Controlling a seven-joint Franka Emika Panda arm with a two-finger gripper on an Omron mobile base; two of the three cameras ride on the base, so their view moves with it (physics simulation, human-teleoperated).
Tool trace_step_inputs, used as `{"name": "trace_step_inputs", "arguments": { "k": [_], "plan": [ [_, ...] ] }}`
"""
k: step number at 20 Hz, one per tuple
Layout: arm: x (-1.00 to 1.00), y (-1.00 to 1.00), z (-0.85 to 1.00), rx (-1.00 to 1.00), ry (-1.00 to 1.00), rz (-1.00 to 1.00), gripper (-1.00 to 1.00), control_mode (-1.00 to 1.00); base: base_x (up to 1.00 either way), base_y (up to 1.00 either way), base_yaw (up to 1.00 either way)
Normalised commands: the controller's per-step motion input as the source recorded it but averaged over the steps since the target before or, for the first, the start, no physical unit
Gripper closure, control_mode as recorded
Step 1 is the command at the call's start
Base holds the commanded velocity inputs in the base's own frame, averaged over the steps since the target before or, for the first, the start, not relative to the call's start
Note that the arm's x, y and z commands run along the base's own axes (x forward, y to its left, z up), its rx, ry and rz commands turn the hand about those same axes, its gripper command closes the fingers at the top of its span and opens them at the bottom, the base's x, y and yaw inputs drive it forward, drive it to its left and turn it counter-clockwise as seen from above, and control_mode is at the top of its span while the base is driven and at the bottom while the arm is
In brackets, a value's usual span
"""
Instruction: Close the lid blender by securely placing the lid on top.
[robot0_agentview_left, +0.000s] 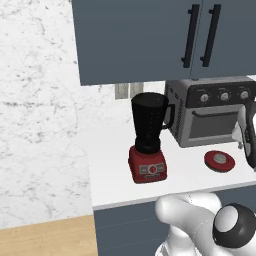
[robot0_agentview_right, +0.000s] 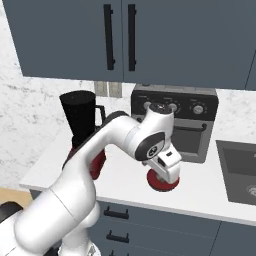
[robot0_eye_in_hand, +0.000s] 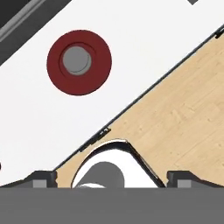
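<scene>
The white arm rises from the base, bends at a dark-jointed elbow and reaches forward over the white countertop (robot0_agentview_left: 115, 190), its wrist turned down so that the two-finger gripper (robot0_eye_in_hand: 112, 178) hangs above the counter's front part; in the hand view the two small dark fingertips (robot0_eye_in_hand: 43, 178) stand far apart at the bottom corners with nothing between them, released and grasping nothing. Below the hand, flat on the counter, lies the round red blender lid with a grey knob at its centre (robot0_agentview_left: 219, 160), near the front edge and partly hidden by the hand in the right base view. Further back and to the left stands the blender, a tall tapered black jar with a side handle on a squat red base with a grey button panel (robot0_agentview_left: 148, 137); the jar's mouth is uncovered. Just beside it is the grey toaster oven with knobs (robot0_agentview_left: 212, 115), under the dark blue wall cabinets with black bar handles (robot0_agentview_left: 165, 35).
</scene>
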Motion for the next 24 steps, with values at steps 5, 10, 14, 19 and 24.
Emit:
{"name": "trace_step_inputs", "arguments": {
  "k": [5,10,14,19,24],
  "plan": [
    [0.48,0.00,-0.49,0.00,0.04,0.00,-1.00,-1.00,0.00,0.00,0.00],
    [0.37,0.00,-0.38,0.00,0.00,0.00,-1.00,-1.00,0.00,0.00,0.00],
    [0.31,0.00,-0.36,0.00,0.00,0.00,-1.00,-1.00,0.00,0.00,0.00],
    [0.31,0.00,-0.27,0.00,0.00,0.00,-1.00,-1.00,0.00,0.00,0.00],
    [0.20,0.00,-0.28,-0.05,0.03,0.00,-1.00,-1.00,0.00,0.00,0.00]
  ]
}}
